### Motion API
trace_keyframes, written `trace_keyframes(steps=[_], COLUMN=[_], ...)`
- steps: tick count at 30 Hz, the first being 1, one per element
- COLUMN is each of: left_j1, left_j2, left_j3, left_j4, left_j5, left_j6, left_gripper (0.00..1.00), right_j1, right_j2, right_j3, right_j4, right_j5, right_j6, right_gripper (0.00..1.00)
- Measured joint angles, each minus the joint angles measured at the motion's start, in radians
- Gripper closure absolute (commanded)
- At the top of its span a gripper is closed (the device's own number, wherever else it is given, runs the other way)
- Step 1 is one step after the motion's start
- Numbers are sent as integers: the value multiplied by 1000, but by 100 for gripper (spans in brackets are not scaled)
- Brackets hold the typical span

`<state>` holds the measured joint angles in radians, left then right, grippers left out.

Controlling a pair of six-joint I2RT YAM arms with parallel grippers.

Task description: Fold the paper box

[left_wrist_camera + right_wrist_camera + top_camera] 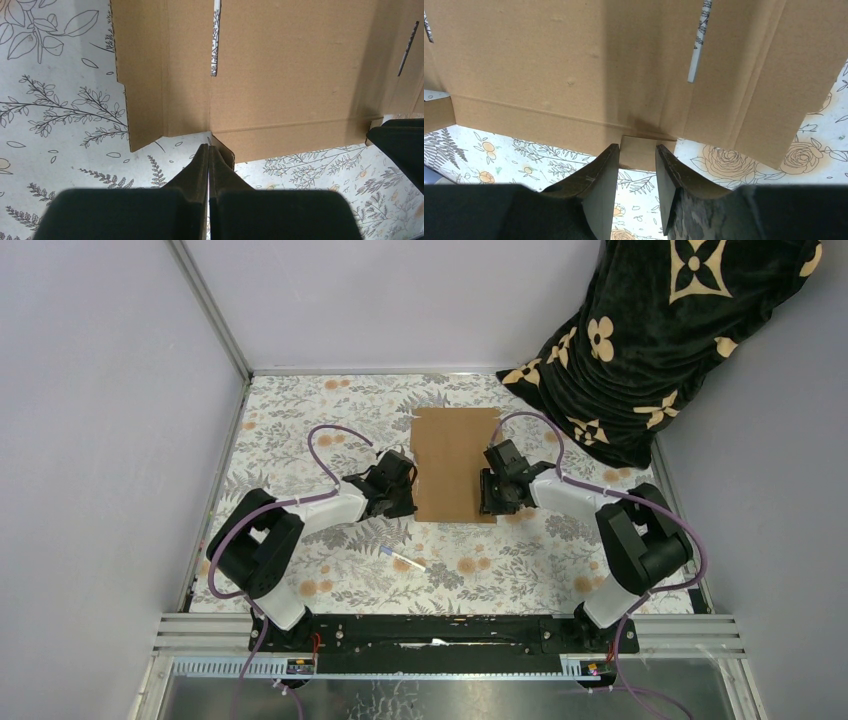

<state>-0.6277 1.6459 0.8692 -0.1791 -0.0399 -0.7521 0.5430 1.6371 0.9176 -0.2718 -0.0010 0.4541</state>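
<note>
We look down on a floral-patterned table where the paper box, not yet a box, lies as a flat brown die-cut sheet in the middle of the far half, with its creases and slits showing. Both arms reach in to its near edge, one at each near corner. The left gripper sits at the sheet's left near corner with its jaws pressed fully together. In its wrist view the joined tips touch, or sit just beside, a little cardboard tab that juts from the near edge, and we cannot tell whether any cardboard is pinched between them. The right gripper is at the right near corner with its jaws apart, one finger on each side of a matching small tab. Whether they press on its edges is unclear. Only the small corner tabs look raised, so we judge the folding to be at its very start, with the arms set to lift or turn the near flaps. The next move seems to call for a firm hold on each tab, then bending along the scored crease while the rest of the sheet stays flat. A small white stick lies on the table nearer the arm bases, well apart from the sheet, and a dark patterned cloth is bunched in the far right corner.
</note>
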Motion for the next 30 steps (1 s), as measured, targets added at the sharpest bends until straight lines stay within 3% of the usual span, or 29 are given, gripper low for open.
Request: trace_keyframes(steps=[15,30], left_j1=[0,0], left_j2=[6,11], left_j3=[8,23], left_j4=[-2,-10], left_j5=[0,4], left_j6=[0,0], left_gripper=[100,77], right_j1=[47,71], right_j2=[45,81], right_j3=[28,64], right_j4=[-14,-15], right_j5=[70,123], right_j6=[0,-1], right_gripper=[60,59])
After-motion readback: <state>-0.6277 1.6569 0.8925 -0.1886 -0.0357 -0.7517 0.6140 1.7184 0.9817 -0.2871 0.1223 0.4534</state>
